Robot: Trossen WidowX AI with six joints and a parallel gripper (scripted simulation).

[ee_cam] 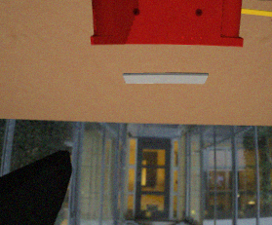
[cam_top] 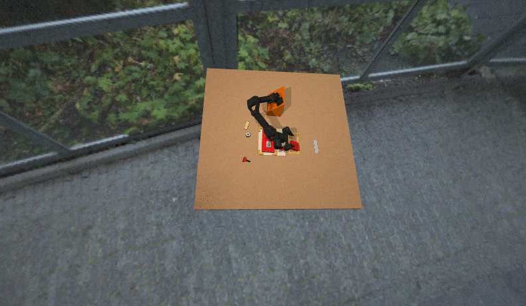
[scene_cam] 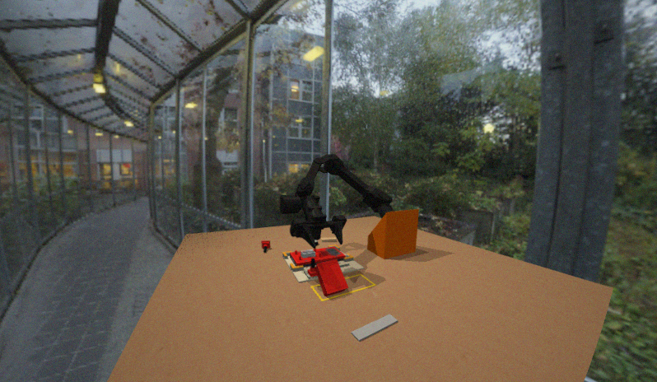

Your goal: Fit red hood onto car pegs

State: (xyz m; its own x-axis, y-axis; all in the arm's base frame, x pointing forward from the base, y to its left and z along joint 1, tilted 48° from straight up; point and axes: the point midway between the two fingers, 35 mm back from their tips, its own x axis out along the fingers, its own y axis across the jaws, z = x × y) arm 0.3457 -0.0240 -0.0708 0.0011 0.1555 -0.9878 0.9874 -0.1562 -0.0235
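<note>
The red hood [cam_top: 294, 144] [scene_cam: 332, 277] [ee_cam: 167, 17] lies loose and tilted. One end leans on the edge of the jig [scene_cam: 300, 275], and the other end rests on the table inside a yellow outline [scene_cam: 352, 292]. Two of its corner holes show in the wrist view. The red chassis [cam_top: 265, 144] [scene_cam: 316, 256] sits in the jig with grey engine parts on its deck. My gripper [cam_top: 287, 140] [scene_cam: 318, 232] [ee_cam: 175, 162] is open and empty. It hangs a little above the chassis and behind the hood, touching neither.
An orange wedge block [cam_top: 276, 100] [scene_cam: 393, 233] stands at the arm's base. A grey flat bar [cam_top: 315, 146] [scene_cam: 374, 327] [ee_cam: 166, 79] lies beyond the hood. A small red part [cam_top: 245, 159] [scene_cam: 265, 244], a white ring [cam_top: 248, 134] and a tan piece [cam_top: 246, 124] lie on the chassis's other side.
</note>
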